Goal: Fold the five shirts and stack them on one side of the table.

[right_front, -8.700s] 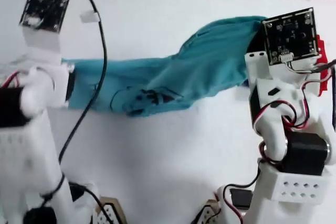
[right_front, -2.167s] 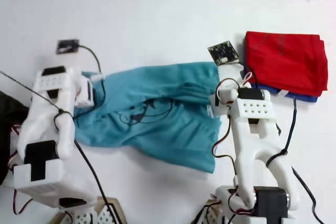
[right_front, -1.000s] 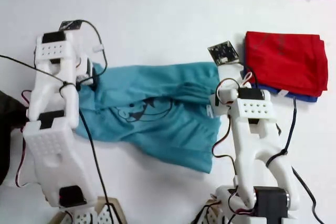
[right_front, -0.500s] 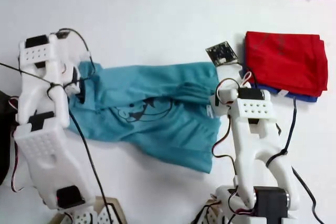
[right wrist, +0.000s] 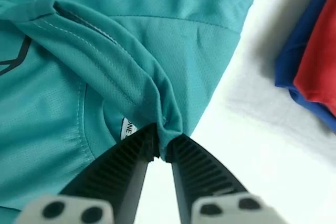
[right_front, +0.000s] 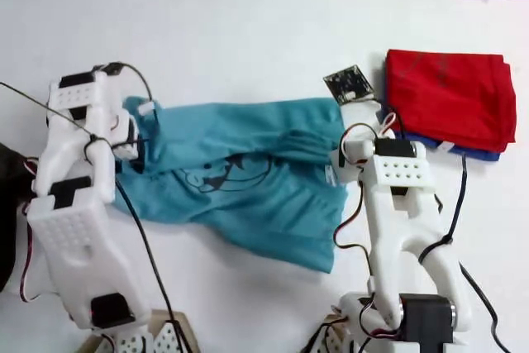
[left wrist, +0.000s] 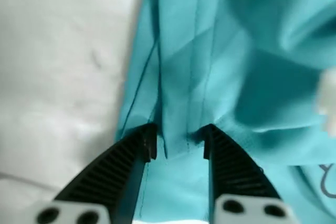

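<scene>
1. Left arm (right_front: 74, 171): on my left side of the counter (right_front: 248, 31), bent over the teal shirt's left end. The left jaws are spread, with a seamed edge of the cloth lying between the tips. I judge they sit there to take that end, but they are not pressed onto it.

2. Black cable (right_front: 145, 245): runs from the left arm's base up along its side and lies across the shirt's lower left edge. I note it as a snag risk if the cloth is dragged that way.

3. Teal shirt (right_front: 248, 179): the piece in hand, partly folded on the counter between the two arms. It is rumpled through the middle with the printed side up. I judge the fold is already under way and the cloth is held at the ends for straightening.

4. Right arm (right_front: 401, 196): reaches to the shirt's right end. The right jaws are pressed together on a raised ridge of teal cloth near a sewn-in label, which anchors that end.

5. Red shirt (right_front: 450, 93): folded, on top of a folded blue shirt (right_front: 475, 153), at the counter's right side just beyond the right arm. I take this for the stack. It lies near the teal shirt's top right corner, so a wide swing there could disturb it.
</scene>
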